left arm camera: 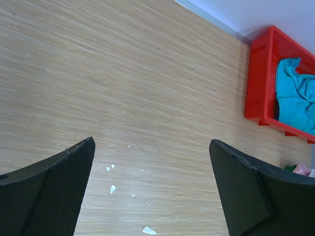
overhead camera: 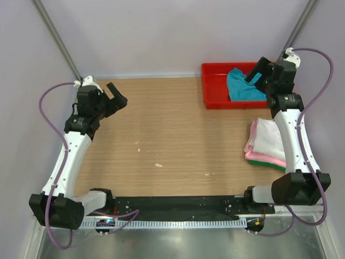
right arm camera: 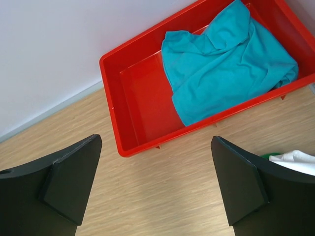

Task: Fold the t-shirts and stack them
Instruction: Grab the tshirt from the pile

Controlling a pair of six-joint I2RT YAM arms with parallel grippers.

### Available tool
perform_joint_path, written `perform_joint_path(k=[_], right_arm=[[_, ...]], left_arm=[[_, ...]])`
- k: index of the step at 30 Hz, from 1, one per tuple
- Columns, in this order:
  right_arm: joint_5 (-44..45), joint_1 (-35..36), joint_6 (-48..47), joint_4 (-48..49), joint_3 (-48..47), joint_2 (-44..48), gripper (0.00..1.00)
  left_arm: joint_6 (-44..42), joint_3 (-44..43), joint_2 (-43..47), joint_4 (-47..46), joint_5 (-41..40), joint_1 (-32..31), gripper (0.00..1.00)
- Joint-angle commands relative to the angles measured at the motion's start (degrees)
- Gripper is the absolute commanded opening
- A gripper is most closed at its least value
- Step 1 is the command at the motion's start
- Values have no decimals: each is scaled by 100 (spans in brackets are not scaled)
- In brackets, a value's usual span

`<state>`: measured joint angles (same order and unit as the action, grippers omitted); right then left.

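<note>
Right jaws: released, spread wide, nothing between them. They are held above the red tray (right arm camera: 109, 98), pointed toward it. Left jaws: likewise released and empty, held over bare wood on the far left, well apart from any cloth.

The teal t-shirt (right arm camera: 226, 64) is found crumpled in the right half of the tray, unfolded. A folded stack lies at the right edge of the tabletop beside the right arm (overhead camera: 288, 135): white t-shirt (overhead camera: 268, 137) on top, pink (overhead camera: 259, 157) and green (overhead camera: 268, 162) edges showing beneath.

Step judged in hand: fetching the last shirt, not yet grasped. For the next move, the right jaws are to be lowered onto a raised fold of teal cloth and closed, then the shirt lifted clear of the tray wall to the open middle, where the left arm (overhead camera: 67, 151) is needed for spreading
</note>
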<state>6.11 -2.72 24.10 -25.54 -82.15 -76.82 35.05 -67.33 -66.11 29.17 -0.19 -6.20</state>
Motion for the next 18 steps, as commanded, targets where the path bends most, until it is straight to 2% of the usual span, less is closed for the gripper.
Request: perform_joint_path(k=[1,8,13,18], right_arm=[[180,8,-46,470,-170,-132,100],[707,8,-98,594,-767,-887,100],[1198,0,-186,857,-1478,-2000,100],[1050,-62,-116,822,-2592,-3250,100]], left_arm=[[-182,-52,54,-306,54,22,100],[-262,18,-34,-368,422,22,100],[-270,45,-95,-394,590,22,100],[-244,27,-262,-386,722,31,100]])
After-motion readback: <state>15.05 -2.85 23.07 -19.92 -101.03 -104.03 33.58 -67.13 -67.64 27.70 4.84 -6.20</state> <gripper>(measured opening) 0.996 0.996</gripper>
